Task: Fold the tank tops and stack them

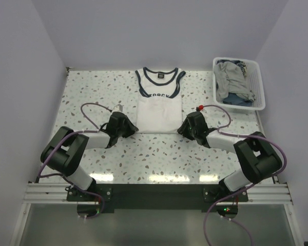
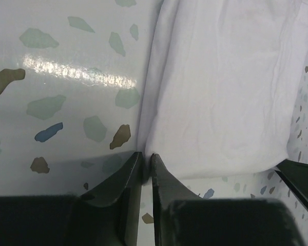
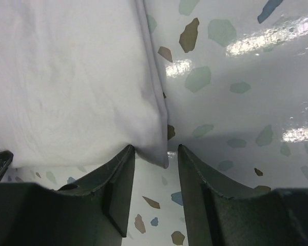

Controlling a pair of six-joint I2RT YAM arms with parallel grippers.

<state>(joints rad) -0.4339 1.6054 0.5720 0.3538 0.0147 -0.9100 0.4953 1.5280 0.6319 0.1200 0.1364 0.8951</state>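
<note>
- Tabletop [image 1: 92, 97], glossy white laminate with coloured speckles, is the work surface, and everything else sits on it.
- The white navy-trimmed cloth tank top [image 1: 156, 105] lies flat in the middle, between my two arms, already folded once with its lower part turned up over the chest print. The neck points at the far wall and a folded edge points back at my bases. So its long axis runs near-to-far, pretty square to me.
- The white slatted plastic basket [image 1: 258, 84] is parked at the far right corner, well apart from that shirt. My guess is it's just the holding bin.
- The crumpled grey cloth tank top [image 1: 231, 78] is bunched up inside it, waiting its turn I reckon.
- My right gripper [image 3: 155, 154] is down at the folded edge's right corner. Its fingers are spread with the corner poking in between them, nothing pinched yet.
- My left gripper [image 2: 147, 160] is at the folded edge's left corner. Its fingers are nearly pressed together and, as far as I can tell, nipping that corner. One arm per corner makes sense for moving the folded edge evenly.
</note>
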